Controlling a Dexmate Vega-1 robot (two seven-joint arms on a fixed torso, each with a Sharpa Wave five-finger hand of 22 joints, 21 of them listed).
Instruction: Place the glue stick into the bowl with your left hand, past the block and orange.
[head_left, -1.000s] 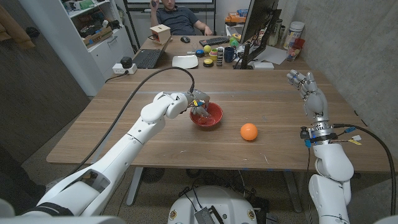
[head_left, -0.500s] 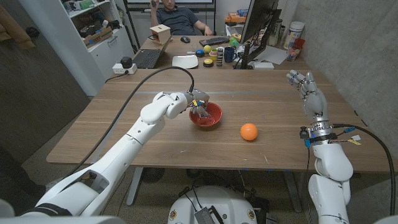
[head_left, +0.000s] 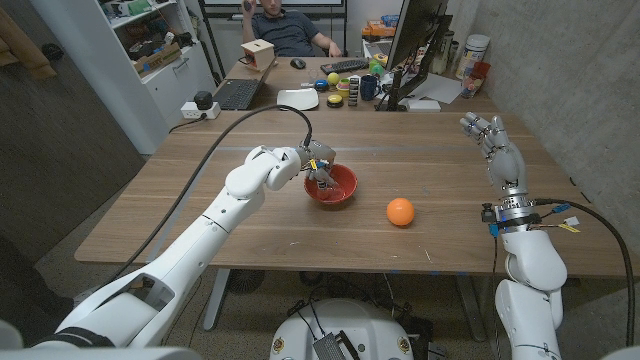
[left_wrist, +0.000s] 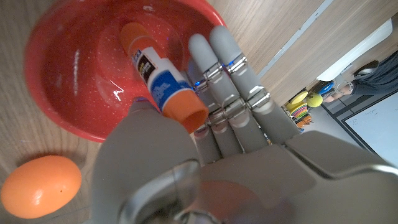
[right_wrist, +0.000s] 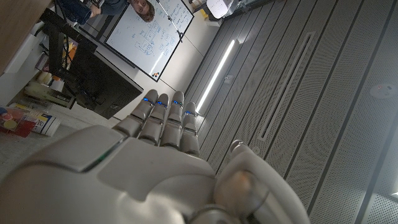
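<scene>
**Glue stick over the bowl, left hand on it**

I'm holding the left hand (head_left: 318, 172) over the red bowl (head_left: 343, 193), at the rim's 10 o'clock side. On the wrist cam the glue stick (left_wrist: 163, 80) is lying inside the bowl (left_wrist: 56, 93), its orange end pinched between thumb and fingers (left_wrist: 217, 68), so I'm grasping it. The orange (head_left: 400, 211) is sitting at the bowl's 4 o'clock, well apart. My right hand (head_left: 496, 147) is standing raised off the table, fingers released and straight, gripping nothing.
</scene>
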